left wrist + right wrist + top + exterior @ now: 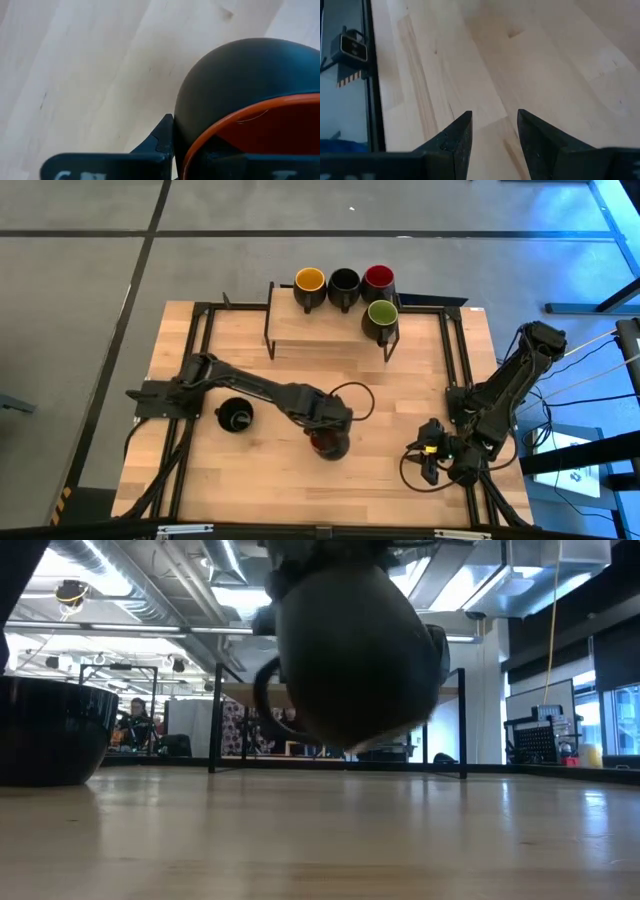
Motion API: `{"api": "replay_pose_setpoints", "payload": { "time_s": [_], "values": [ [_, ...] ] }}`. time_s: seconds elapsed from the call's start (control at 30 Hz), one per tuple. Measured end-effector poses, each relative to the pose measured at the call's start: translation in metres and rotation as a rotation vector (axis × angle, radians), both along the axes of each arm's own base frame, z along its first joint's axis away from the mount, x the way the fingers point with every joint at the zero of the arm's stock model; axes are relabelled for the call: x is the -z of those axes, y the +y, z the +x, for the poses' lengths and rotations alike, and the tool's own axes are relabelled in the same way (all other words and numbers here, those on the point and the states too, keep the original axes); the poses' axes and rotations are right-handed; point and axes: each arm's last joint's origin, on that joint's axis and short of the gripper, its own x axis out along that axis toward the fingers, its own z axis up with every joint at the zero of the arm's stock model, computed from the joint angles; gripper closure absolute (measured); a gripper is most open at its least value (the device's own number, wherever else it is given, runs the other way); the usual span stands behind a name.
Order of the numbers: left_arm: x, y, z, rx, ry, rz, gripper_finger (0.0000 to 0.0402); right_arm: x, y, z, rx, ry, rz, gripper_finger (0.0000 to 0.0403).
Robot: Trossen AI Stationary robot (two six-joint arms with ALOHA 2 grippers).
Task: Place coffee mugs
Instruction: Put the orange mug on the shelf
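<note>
Left gripper [330,442] is pinching a red mug [328,445] mid-frame; four mugs [345,290] are sitting shelved top centre, one black mug [236,417] waiting.

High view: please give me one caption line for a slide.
Left gripper holds a red mug over the table; four mugs stand on the rack.

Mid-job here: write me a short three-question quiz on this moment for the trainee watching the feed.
1. True or false: the left gripper holds the red-lined mug clear of the table.
2. How many mugs stand on the raised shelf?
3. Which mug sits alone beside the left arm: A, the yellow-lined mug; B, the black-lined mug; C, the green-lined mug?

Key: 1 true, the low view shows a gap beneath it. 2 four. 3 B.
</note>
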Motion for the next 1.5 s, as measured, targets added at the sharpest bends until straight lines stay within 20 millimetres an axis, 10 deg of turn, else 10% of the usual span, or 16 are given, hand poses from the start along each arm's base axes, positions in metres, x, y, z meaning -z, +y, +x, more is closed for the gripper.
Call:
{"api": "replay_pose_setpoints", "payload": {
  "time_s": [1.5],
  "values": [
    [0.028, 0.006, 0.023, -0.025, 0.051, -0.031, 0.0377, -0.001, -0.004, 0.001, 0.095, -0.086, -0.045, 0.026]
  ]
}}
